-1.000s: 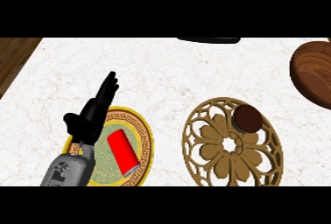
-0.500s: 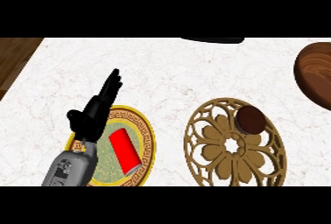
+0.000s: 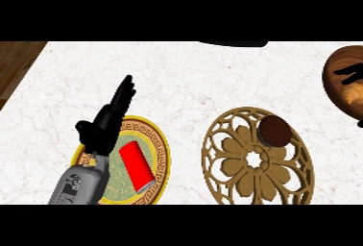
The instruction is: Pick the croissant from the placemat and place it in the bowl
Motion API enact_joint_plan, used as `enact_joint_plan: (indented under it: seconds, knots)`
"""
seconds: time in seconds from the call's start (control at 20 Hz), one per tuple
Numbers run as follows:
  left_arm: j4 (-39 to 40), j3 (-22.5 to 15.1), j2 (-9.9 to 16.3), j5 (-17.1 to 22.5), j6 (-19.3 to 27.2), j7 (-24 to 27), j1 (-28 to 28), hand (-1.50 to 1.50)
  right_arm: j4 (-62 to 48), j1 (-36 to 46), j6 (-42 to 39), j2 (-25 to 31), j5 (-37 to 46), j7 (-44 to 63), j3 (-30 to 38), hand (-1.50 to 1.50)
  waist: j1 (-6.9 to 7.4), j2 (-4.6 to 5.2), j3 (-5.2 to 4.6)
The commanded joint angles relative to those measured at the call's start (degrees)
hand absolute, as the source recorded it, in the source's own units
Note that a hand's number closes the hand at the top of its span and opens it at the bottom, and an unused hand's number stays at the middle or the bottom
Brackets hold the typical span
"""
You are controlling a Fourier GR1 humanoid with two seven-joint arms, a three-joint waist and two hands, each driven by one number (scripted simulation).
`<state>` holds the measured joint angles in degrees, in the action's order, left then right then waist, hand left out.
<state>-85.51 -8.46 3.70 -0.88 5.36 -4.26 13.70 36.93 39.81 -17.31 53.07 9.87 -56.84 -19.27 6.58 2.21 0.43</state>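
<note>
A dark brown oval piece, the croissant [image 3: 275, 130], lies on the upper right part of a round wooden lattice placemat [image 3: 241, 168]. The wooden bowl [image 3: 339, 89] is cut off by the right edge of the head view. Over the bowl a small black part of my right hand [image 3: 350, 72] shows at that edge, and the rest of it is out of view. My left hand [image 3: 105, 126] is open with straight fingers pointing up and to the right, over the left rim of a yellow-rimmed plate [image 3: 160, 144]. It is far left of the croissant and holds nothing.
A red block [image 3: 135, 163] lies on the yellow-rimmed plate. A dark flat object [image 3: 234, 43] sits at the counter's far edge. The white marble counter [image 3: 184, 86] ends at a wooden strip [image 3: 16, 62] on the left.
A black part of my right hand has come into view over the bowl at the right edge. My left hand has barely shifted. The croissant has not moved.
</note>
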Motion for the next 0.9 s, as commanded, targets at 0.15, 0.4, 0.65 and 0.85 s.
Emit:
enact_joint_plan:
  seconds: [0.15, 0.4, 0.65, 0.85]
  knots:
    - [-0.43, 0.69, 0.74, 0.10, -0.16, -1.66, 1.29, 0.00, -4.28, 4.33, -14.99, -2.56, -9.70, -8.10, 3.45, -1.50, -0.40, -0.17, 0.09]
    - [-0.62, 0.85, -0.03, 0.69, 0.09, -0.45, -0.08, 0.00, -6.82, 6.24, -22.25, -0.44, -15.26, -3.14, 4.59, -1.50, -0.86, -0.20, -0.05]
    - [-1.55, 1.17, 0.81, 0.60, -0.09, -0.18, -1.22, 0.00, -8.65, 4.99, -26.56, 1.49, -18.73, -0.35, 4.34, -1.50, -0.66, 0.01, 0.14]
    - [-1.14, 0.66, 0.72, 0.18, -0.31, 0.28, -0.72, 0.00, -8.50, 5.83, -30.20, 2.34, -21.63, 3.49, 4.13, -1.50, -0.58, 0.35, 0.20]
